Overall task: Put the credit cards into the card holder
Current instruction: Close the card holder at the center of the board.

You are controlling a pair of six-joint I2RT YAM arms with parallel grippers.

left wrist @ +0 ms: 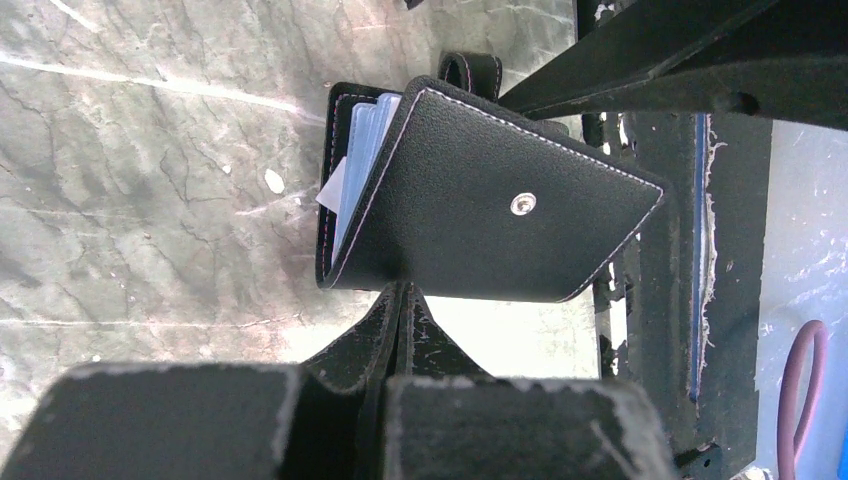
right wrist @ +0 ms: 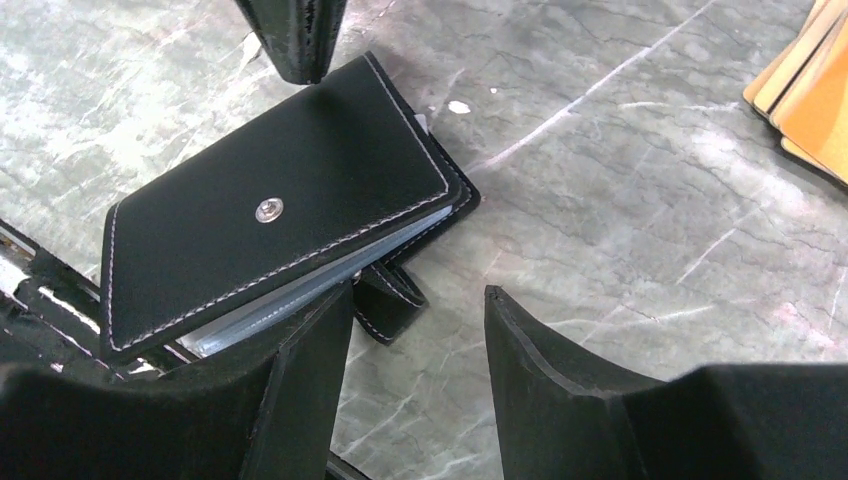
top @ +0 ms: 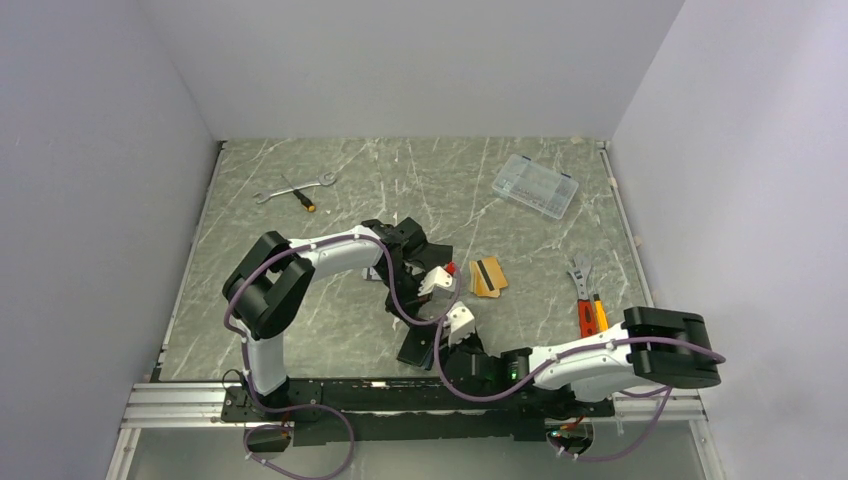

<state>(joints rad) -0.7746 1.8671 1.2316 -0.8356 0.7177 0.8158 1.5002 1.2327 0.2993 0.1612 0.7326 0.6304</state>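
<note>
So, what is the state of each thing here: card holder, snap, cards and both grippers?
card holder: partly open, cover lifted
snap button: undone
credit cards: stacked on the table, outside the holder
left gripper: shut and empty, at the cover's edge
right gripper: open, holding nothing

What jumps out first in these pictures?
A black card holder with a silver snap lies near the table's front edge, its cover ajar, the left gripper shut and empty at one edge. The right gripper hangs open beside it. Orange credit cards sit in a small stack mid-table.
</note>
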